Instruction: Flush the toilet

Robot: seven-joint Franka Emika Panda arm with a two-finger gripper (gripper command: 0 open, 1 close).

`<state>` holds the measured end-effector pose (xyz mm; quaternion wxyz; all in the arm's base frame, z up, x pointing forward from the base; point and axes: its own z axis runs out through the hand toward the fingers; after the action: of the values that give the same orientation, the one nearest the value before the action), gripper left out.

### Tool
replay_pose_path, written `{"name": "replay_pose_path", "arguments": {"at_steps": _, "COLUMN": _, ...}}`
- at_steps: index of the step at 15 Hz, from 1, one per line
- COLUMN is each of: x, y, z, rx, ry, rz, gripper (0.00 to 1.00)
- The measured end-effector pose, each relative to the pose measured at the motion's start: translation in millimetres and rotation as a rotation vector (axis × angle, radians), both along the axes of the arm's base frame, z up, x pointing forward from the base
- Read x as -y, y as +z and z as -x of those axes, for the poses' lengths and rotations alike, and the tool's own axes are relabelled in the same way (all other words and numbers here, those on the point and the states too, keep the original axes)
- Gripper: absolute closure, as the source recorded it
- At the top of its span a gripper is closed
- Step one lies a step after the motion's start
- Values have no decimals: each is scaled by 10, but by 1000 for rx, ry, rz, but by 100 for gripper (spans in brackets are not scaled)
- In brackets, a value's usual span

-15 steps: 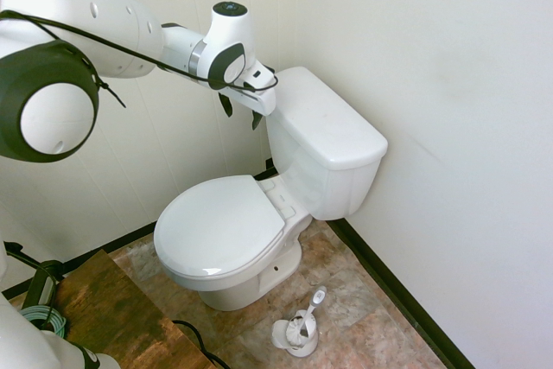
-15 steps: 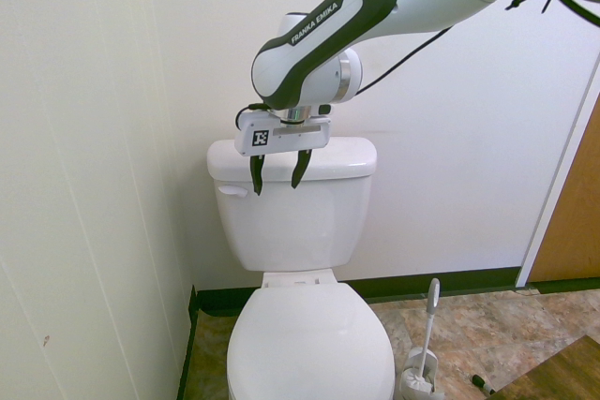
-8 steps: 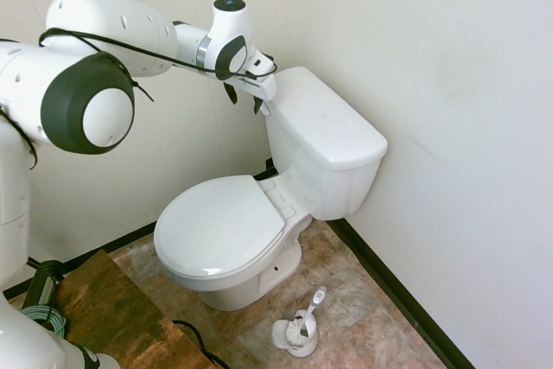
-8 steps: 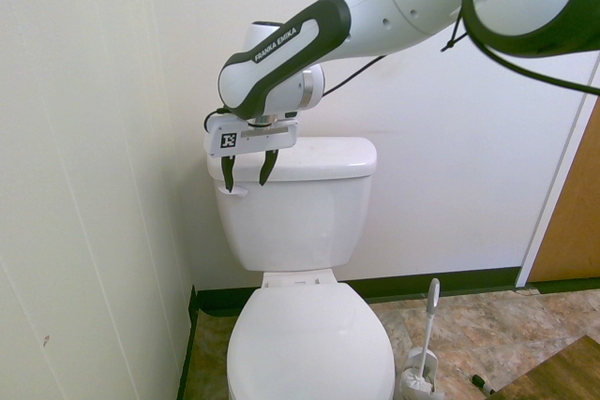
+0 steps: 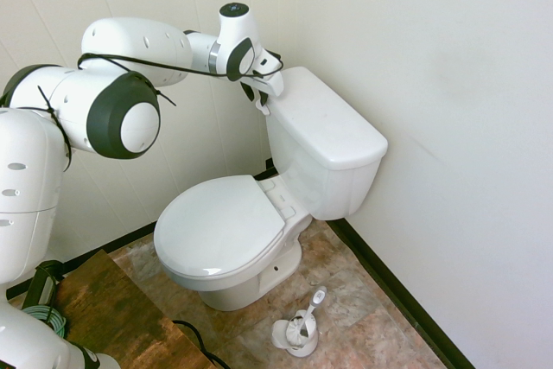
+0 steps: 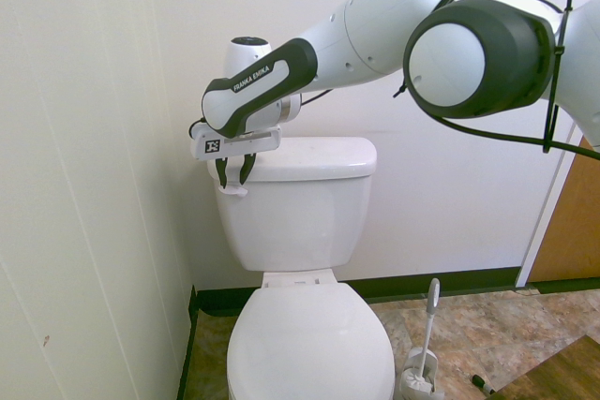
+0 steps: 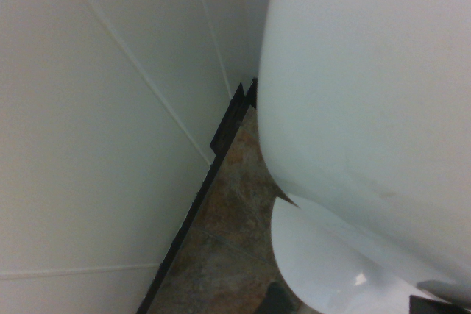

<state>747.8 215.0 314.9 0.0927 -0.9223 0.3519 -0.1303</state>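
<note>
While lid down, glossy white toilet [image 6: 300,222]; pincer [image 6: 232,175] narrowly parted over small white flush lever [image 6: 231,190], gripping nothing.

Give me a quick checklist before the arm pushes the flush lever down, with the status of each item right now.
1. Tool lined up with the flush lever at the tank's front corner nearest the side wall: ok, the second exterior view shows the tips just above it.
2. Fingers open or shut: ok, nearly together with a small gap.
3. Contact with the lever: cannot tell, tips and lever overlap in both exterior views.
4. Tool clear of the tank lid: ok, it hangs past the lid's edge.
5. Toilet seat lid closed: ok.
6. Toilet brush out of the way: ok, it stands on the floor beside the bowl, far from the arm.
</note>
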Motion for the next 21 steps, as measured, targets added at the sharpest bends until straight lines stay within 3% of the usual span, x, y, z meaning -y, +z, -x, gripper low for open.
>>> {"name": "replay_pose_path", "arguments": {"at_steps": 11, "x": -115, "y": -83, "z": -89, "rx": 44, "ry": -3, "rz": -2, "gripper": 100}}
{"name": "replay_pose_path", "arguments": {"at_steps": 21, "x": -82, "y": -342, "z": -109, "rx": 37, "ry": -16, "rz": 3, "gripper": 100}}
